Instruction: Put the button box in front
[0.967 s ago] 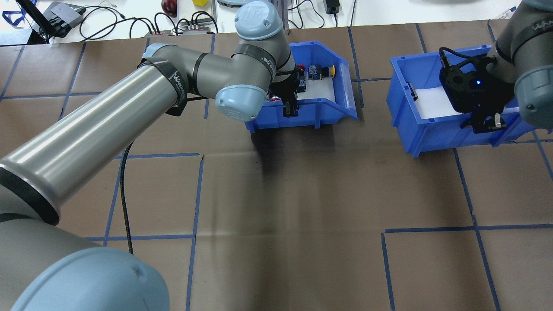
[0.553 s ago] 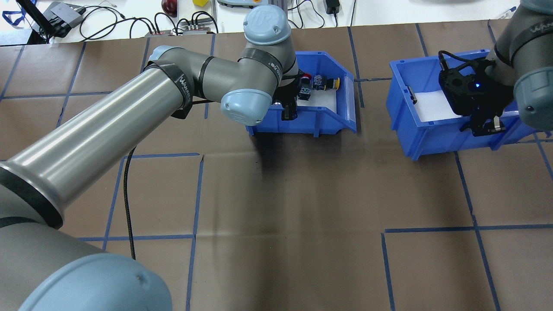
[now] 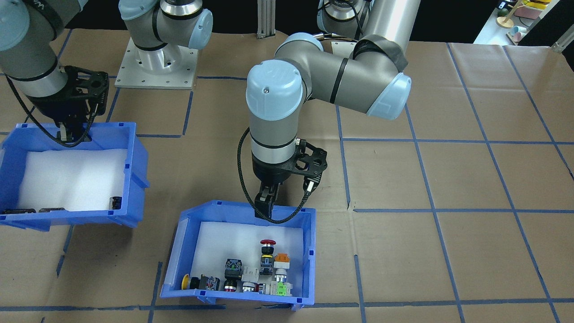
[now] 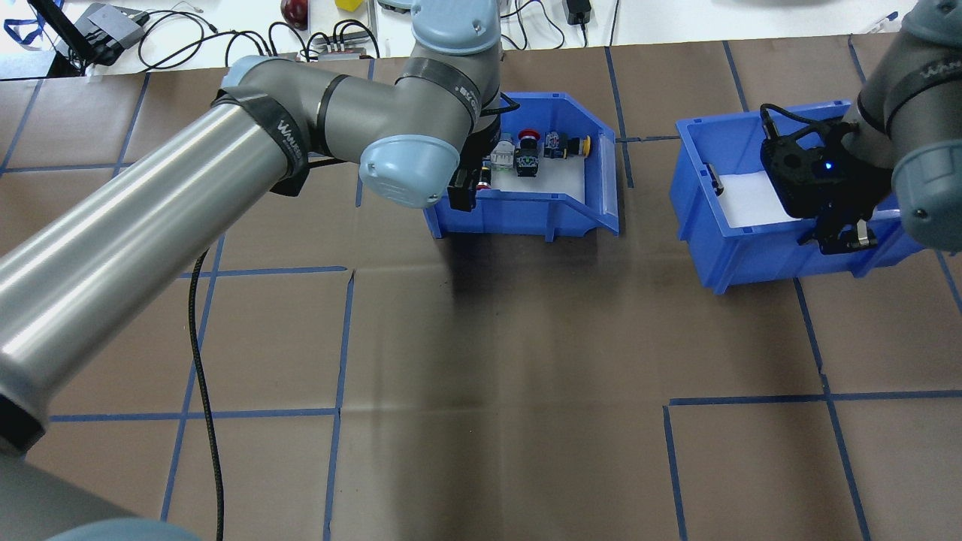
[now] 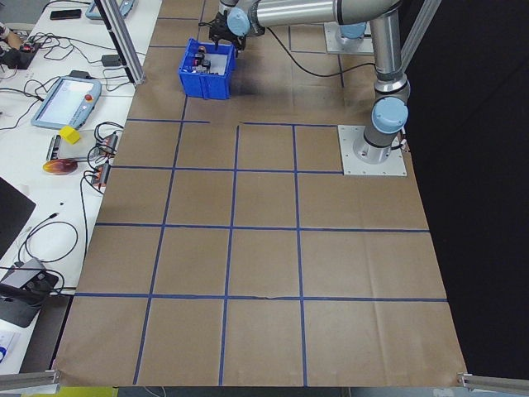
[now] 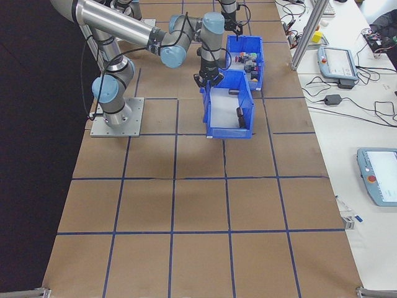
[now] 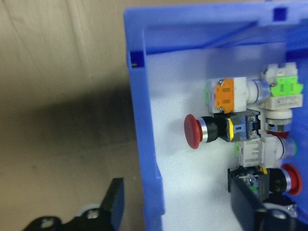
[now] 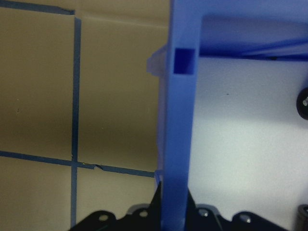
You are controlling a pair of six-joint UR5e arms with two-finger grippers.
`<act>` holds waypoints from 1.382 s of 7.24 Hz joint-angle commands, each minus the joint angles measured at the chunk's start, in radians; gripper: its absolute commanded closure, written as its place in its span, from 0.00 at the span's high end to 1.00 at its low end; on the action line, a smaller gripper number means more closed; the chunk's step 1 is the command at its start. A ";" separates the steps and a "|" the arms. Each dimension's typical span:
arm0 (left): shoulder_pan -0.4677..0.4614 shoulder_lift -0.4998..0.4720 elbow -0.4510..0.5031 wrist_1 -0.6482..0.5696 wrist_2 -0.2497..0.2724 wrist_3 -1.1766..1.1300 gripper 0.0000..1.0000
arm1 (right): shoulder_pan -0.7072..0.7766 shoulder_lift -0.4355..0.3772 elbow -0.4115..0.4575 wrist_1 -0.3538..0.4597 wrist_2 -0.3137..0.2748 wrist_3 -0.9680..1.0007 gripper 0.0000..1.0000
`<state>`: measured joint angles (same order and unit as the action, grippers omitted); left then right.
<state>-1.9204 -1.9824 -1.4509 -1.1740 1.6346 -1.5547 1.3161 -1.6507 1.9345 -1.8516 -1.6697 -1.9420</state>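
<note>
Front-facing view: the button box (image 3: 309, 251), a glossy blue plastic bin with a sloped open front, is lined with white foam, and push-button switches are clustered at its low end, among them a red mushroom cap (image 3: 267, 242) and a yellow-capped one (image 3: 185, 281). The left hand (image 3: 264, 207) is seen at the box's rear wall, but its finger spacing is hard to read here. A second blue bin (image 3: 134, 157), also foam-lined, holds a few dark cylinders; the right hand (image 3: 71, 133) is set on its rear wall.

Overhead view: the button box (image 4: 601, 203) is seen at the far middle of the surface (image 4: 526, 361), which is covered in matte brown paper crossed by blue tape lines. Cables and small devices are strewn on a white bench beyond.

Left wrist view: the left hand's fingers (image 7: 114, 201) are spread apart, one outside and one inside the smooth blue wall (image 7: 144, 144), with clear gaps on both sides; nothing is held.

Right wrist view: the other bin's wall (image 8: 178, 144) is gripped tightly between the right hand's dark fingers (image 8: 156, 197).

Side views: both bins are seen one behind the other in the right view, across from the robot's base plates (image 6: 118, 118); the left view shows mainly the button box.
</note>
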 commanded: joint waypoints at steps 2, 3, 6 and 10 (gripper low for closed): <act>0.157 0.204 -0.005 -0.249 0.004 0.602 0.98 | 0.009 -0.179 0.208 -0.014 0.004 0.112 0.09; 0.222 0.277 -0.006 -0.327 0.002 0.790 0.98 | 0.011 -0.213 0.234 -0.014 0.004 0.135 0.09; 0.363 0.431 -0.006 -0.533 0.001 1.220 0.99 | 0.198 -0.241 0.261 -0.015 0.001 0.340 0.09; 0.523 0.528 -0.037 -0.726 -0.022 1.664 0.99 | 0.317 -0.242 0.288 -0.018 0.004 0.477 0.09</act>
<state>-1.4221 -1.4759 -1.4709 -1.8562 1.6307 0.0629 1.5973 -1.8931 2.2201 -1.8680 -1.6686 -1.5010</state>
